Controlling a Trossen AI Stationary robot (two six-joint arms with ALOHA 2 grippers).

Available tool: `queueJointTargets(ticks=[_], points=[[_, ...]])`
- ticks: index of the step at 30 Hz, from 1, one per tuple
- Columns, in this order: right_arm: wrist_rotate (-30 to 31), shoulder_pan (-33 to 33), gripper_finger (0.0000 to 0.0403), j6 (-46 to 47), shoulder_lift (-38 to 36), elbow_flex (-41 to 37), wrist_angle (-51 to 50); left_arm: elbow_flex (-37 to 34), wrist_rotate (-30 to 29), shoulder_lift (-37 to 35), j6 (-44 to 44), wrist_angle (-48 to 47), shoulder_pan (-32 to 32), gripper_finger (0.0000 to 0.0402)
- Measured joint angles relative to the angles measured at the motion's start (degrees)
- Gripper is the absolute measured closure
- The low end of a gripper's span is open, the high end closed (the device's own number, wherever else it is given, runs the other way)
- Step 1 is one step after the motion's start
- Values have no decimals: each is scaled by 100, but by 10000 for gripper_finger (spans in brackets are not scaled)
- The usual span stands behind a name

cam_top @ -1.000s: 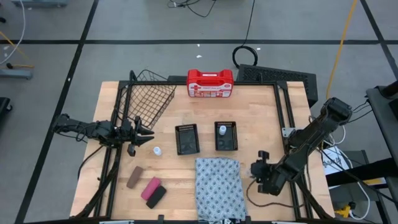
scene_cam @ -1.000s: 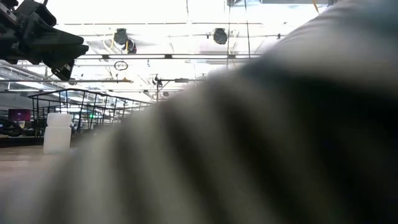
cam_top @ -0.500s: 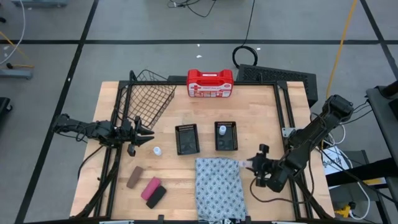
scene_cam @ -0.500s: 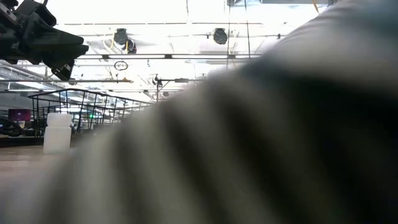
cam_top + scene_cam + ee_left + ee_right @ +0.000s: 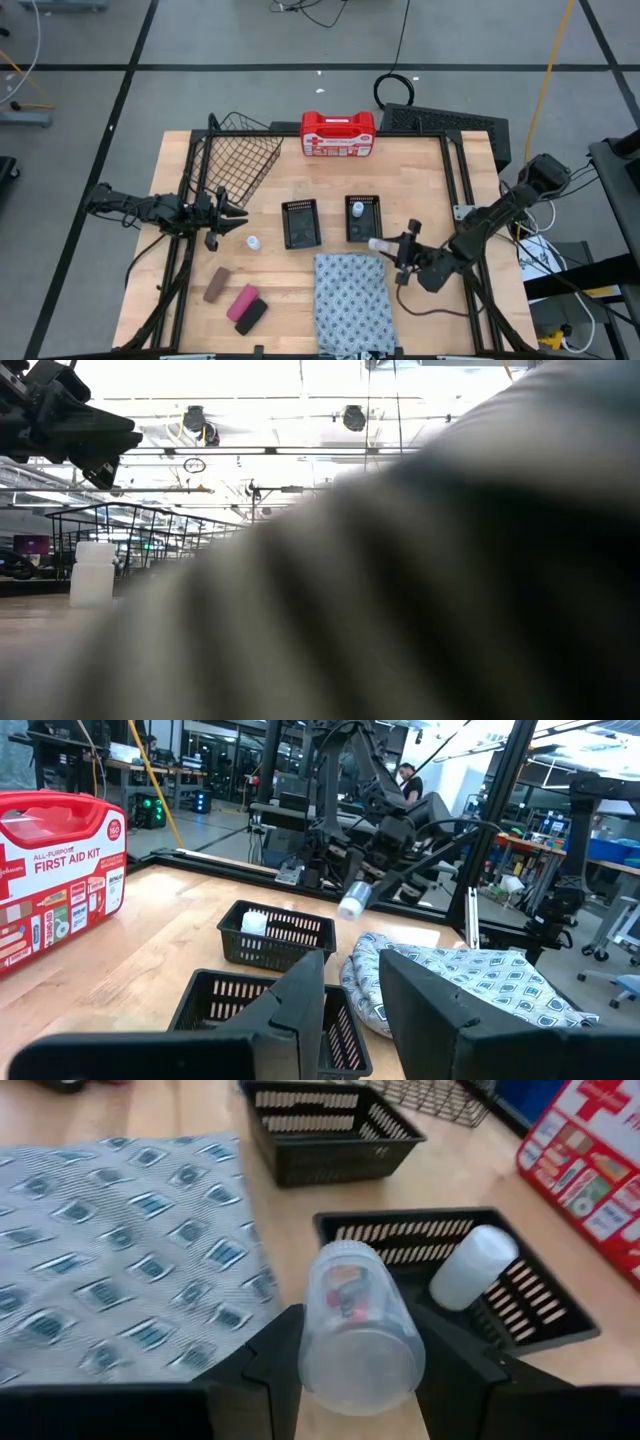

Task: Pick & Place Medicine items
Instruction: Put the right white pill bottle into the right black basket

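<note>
Carried up from beside the patterned cloth, the right gripper [image 5: 398, 249] clasps a small whitish round bottle [image 5: 362, 1326] beside the right black mesh tray [image 5: 363, 219], probably releasing next; left gripper [image 5: 232, 218] waits, fingers apart.

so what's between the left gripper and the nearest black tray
One small white bottle on bare wood, seen in the high view, between the left gripper and the tray.
</note>
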Motion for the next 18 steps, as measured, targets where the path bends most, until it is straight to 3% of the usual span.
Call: queueJointTargets(ticks=[6,10,18], points=[[-155,-601,253,-972,-2,-29,473,-1,0,0,1,0,1,293],[-1113,-1234,256,-1484,-2,-29,844,0,0,-1,0,1,1,293],[-2372,-2300,257,-1805,-4,-29,969,0,0,1,1,1,0,293]])
